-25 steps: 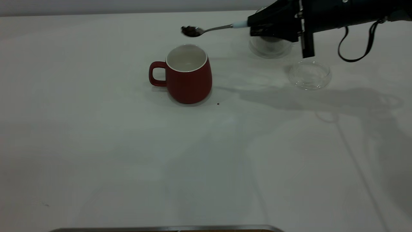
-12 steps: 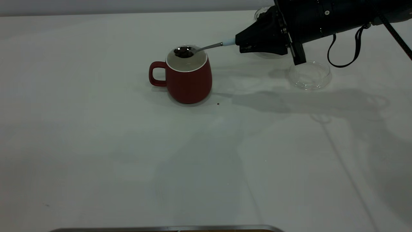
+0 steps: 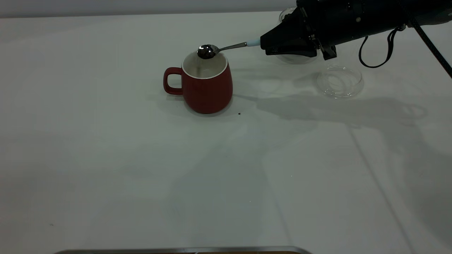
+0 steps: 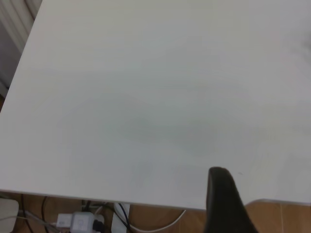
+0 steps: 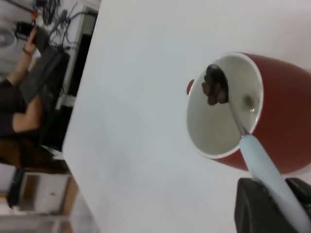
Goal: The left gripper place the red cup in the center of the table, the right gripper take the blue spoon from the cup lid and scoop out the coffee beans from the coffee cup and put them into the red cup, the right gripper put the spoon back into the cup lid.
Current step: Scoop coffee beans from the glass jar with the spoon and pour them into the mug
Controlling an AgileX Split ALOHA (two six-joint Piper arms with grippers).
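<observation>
The right gripper [image 3: 263, 44] hangs above the far right part of the table [image 3: 141, 169], its black fingers [image 5: 260, 204] pressed together on the pale blue handle of the blue spoon [image 3: 226, 47], which sticks out from the fingertips toward the red cup [image 3: 206, 83]. The spoon's metal bowl sits out beyond the fingers, right over the far rim of the cup's white mouth, tilted so its rounded back shows in the exterior view. In the right wrist view the coffee beans [image 5: 215, 86] are a dark clump in the spoon's bowl against the far inner wall of the cup; whether any have left the spoon I cannot tell. The red cup stands upright near the middle of the table, well out from the fingertips along the line of the spoon, with its loop handle on the side turned away from the gripper. One small dark speck [image 3: 239, 113] lies on the table just beside the cup's base, on the gripper's side. Below and behind the fingers, mostly hidden by the arm, stands the coffee cup [image 3: 296, 57], only parts of its upper rim and lower glass edge showing. The cup lid [image 3: 339, 82] lies flat on the table a little nearer the camera, apart from the coffee cup. The left gripper [image 4: 224, 204] is parked over the table's edge; only one dark finger shows, so I cannot tell how far it is open.
</observation>
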